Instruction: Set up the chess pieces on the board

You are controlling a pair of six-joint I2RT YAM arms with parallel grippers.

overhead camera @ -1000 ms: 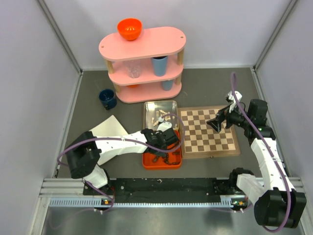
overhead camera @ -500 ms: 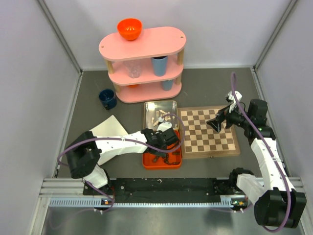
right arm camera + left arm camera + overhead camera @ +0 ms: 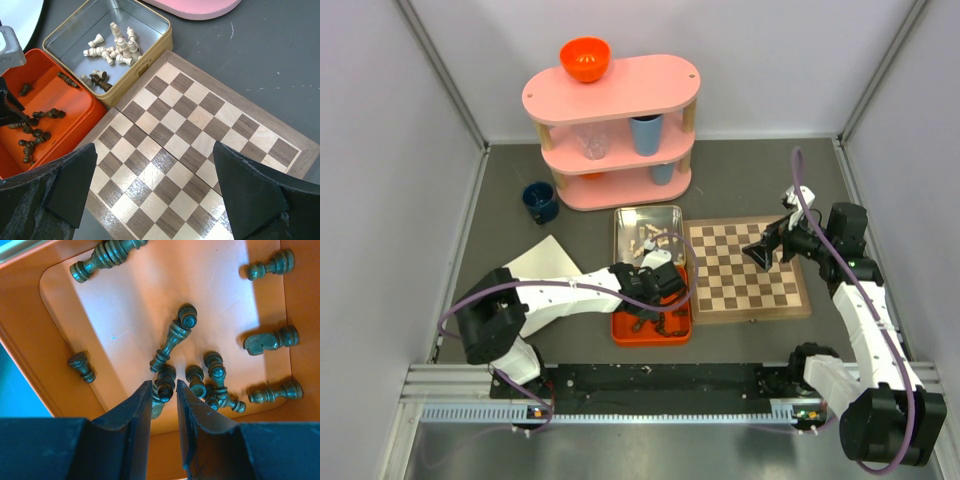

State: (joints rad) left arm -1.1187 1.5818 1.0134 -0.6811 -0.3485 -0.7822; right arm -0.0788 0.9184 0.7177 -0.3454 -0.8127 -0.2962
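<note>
The chess pieces (image 3: 172, 342) all lie off the board (image 3: 745, 268). The dark ones are scattered, mostly on their sides, in the orange tray (image 3: 30, 360). The pale ones (image 3: 116, 46) are heaped in the silver tin (image 3: 85, 27) just beside it, with a couple of dark ones among them. No square holds a piece, so the job looks to be at its first pick.

The left gripper (image 3: 164, 399) is down in the tray, its jaws narrowed about a dark pawn (image 3: 165, 376); whether they actually bite it I cannot tell. The next move calls for a firm clamp, a straight lift clear of the tray wall, then a carry across to the board. Neighbouring pieces crowd the pawn and could be dragged along.

The right gripper (image 3: 154, 165) hangs spread wide and empty over the board and may have to give way. A pink shelf (image 3: 612, 90) and a blue mug (image 3: 540, 200) stand well apart.
</note>
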